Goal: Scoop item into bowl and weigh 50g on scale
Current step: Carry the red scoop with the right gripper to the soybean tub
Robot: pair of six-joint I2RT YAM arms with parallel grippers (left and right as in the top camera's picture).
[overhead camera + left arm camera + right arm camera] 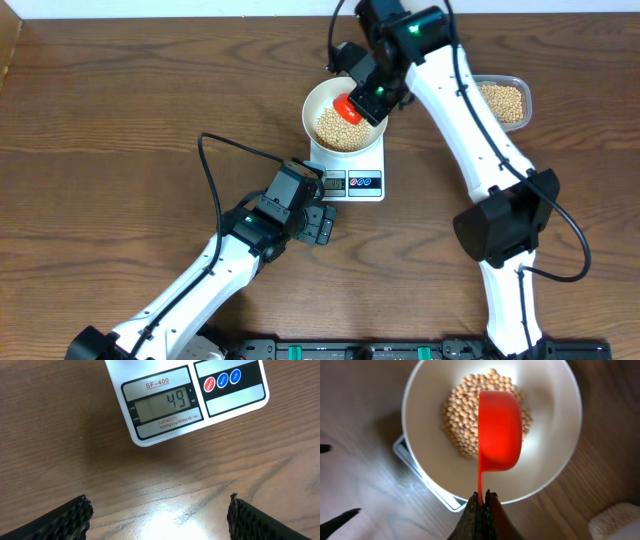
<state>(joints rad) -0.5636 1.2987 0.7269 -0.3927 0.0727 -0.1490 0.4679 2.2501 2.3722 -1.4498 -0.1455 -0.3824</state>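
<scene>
The left pincer [157, 510] hangs wide open and empty above the worktop [50, 435], apparently so its camera can read the scale [165, 405], which shows 49. The right pincer [482, 497] is clamped on the red scoop [500, 430], tilted over the bowl [550, 420] of beans [465, 415] for topping up.

We log a white bowl [318, 98] upright on a white scale [352, 184], tan beans [461, 420] heaped inside; the display [162, 402] at the scale's 6 o'clock reads 49.

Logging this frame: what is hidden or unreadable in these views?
1. Red scoop contents: right wrist shows only its outside; overhead, the right arm overlaps it.
2. Scale digits: too small overhead.
3. Bean tub: overhead, partly behind the right arm; right wrist, blurred and cut off at the corner.
</scene>
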